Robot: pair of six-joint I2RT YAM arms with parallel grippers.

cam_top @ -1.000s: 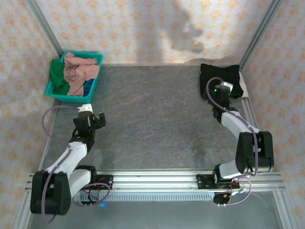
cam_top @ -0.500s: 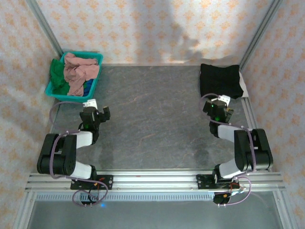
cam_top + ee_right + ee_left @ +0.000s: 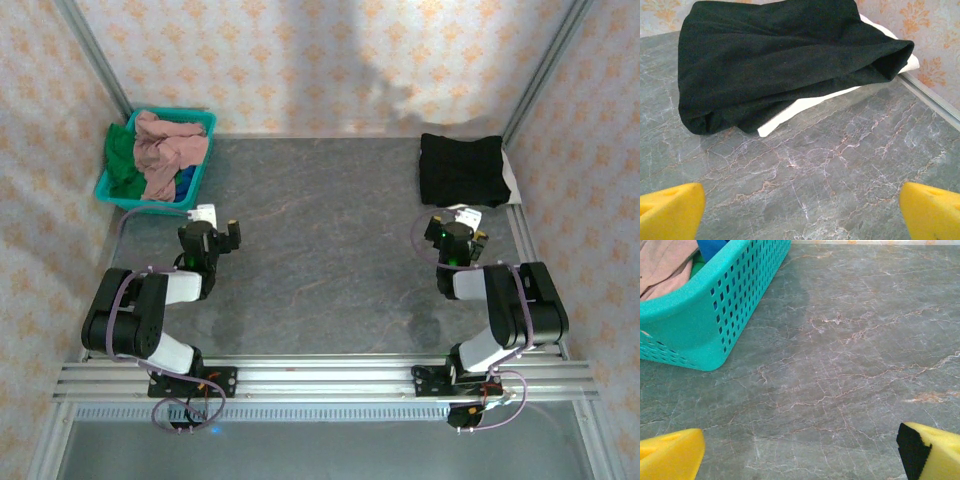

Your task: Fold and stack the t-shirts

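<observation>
A black t-shirt (image 3: 460, 168) lies folded at the far right corner on top of a cream-white one (image 3: 510, 182). The right wrist view shows the black shirt (image 3: 785, 55) resting on the white shirt (image 3: 810, 105) just ahead of my right gripper (image 3: 800, 215). That gripper (image 3: 457, 222) is open, empty and a short way in front of the stack. Pink (image 3: 165, 148), green (image 3: 120, 160) and blue (image 3: 186, 180) t-shirts are heaped in the teal basket (image 3: 200, 172). My left gripper (image 3: 212, 226) stands open and empty near the basket's front corner (image 3: 715, 305).
Metal frame rails run along the table's left side (image 3: 95, 80) and right side (image 3: 525, 235), with patterned walls behind. The arm bases sit on the near rail (image 3: 320, 380). Bare marbled tabletop (image 3: 320, 240) stretches between the two grippers.
The right gripper has drawn back from the black shirt towards the near edge. The left arm has edged forward, its gripper shifting slightly right. Both stay open.
</observation>
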